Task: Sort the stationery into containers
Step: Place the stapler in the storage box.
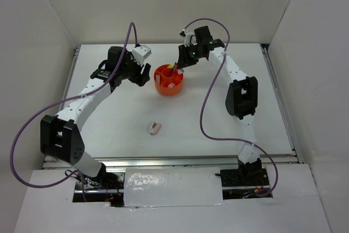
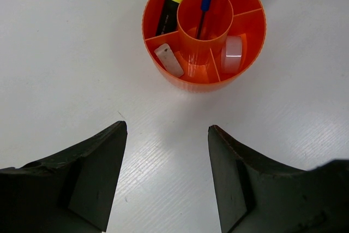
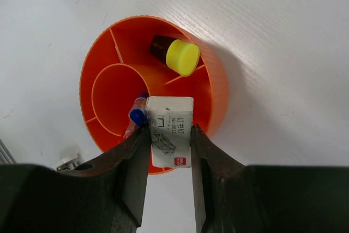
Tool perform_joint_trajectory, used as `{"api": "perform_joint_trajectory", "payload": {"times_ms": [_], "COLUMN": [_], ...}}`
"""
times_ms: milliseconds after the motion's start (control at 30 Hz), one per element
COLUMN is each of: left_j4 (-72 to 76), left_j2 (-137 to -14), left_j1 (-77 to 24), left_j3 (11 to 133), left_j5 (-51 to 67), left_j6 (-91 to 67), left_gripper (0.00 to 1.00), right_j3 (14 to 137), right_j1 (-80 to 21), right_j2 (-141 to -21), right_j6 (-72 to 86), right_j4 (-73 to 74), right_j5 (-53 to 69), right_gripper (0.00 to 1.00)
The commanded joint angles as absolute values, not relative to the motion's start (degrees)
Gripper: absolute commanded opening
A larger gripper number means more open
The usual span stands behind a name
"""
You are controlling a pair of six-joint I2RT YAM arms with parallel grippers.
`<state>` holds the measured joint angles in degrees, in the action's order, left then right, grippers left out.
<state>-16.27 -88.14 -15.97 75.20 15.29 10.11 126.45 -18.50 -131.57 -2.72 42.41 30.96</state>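
Above the organizer [image 3: 215, 88] rim, right fingers [image 3: 131, 173] around a white box [image 3: 170, 129], perhaps staples; left fingers [image 2: 92, 173] wide over open table [image 2: 65, 53].

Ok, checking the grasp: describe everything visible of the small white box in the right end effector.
The staple box is a small white carton, cardboard by its look, printed with black characters, a line drawing and a red logo. The right end effector pinches its two long sides, holding it over the rim of the orange organizer, beside a blue pen cap.
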Motion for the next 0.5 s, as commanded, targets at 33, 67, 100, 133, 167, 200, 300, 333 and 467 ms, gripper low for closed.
{"api": "perform_joint_trajectory", "payload": {"times_ms": [33, 67, 100, 133, 167, 200, 300, 333, 467], "left_j4": [-14.41, -14.33, -14.24, -14.33, -14.33, -14.33, -14.15, -14.15, -13.97], "left_j2": [-86.22, -86.13, -86.05, -86.04, -86.13, -86.13, -86.13, -86.13, -86.22], "left_j1": [-15.29, -15.29, -15.29, -15.29, -15.21, -15.12, -15.03, -14.94, -14.85], "left_j3": [74.97, 74.71, 74.71, 74.62, 74.62, 74.62, 74.62, 74.53, 74.62], "left_j5": [16.70, 16.61, 16.79, 16.61, 16.52, 16.61, 16.70, 16.79, 16.52], "left_j6": [9.23, 9.23, 9.23, 9.23, 9.23, 9.23, 9.23, 9.23, 9.14], "left_gripper": [0.73, 0.73, 0.73, 0.73, 0.73, 0.73, 0.73, 0.73, 0.73], "right_j3": [129.29, 129.29, 129.29, 129.29, 129.29, 129.29, 129.29, 129.29, 129.29], "right_j1": [-19.42, -19.42, -19.42, -19.42, -19.51, -19.60, -19.69, -19.69, -19.69], "right_j2": [-131.57, -131.83, -131.84, -132.01, -131.92, -132.01, -132.19, -132.19, -132.19], "right_j6": [-2.20, -2.20, -2.20, -2.20, -2.11, -2.11, -2.20, -2.28, -2.11], "right_j4": [40.17, 40.34, 40.34, 40.43, 40.34, 40.52, 40.69, 40.69, 40.78], "right_j5": [32.87, 33.05, 33.13, 33.31, 33.48, 33.66, 34.01, 33.93, 33.92], "right_gripper": [0.17, 0.18, 0.18, 0.19, 0.19, 0.23, 0.40, 0.43, 0.66]}}
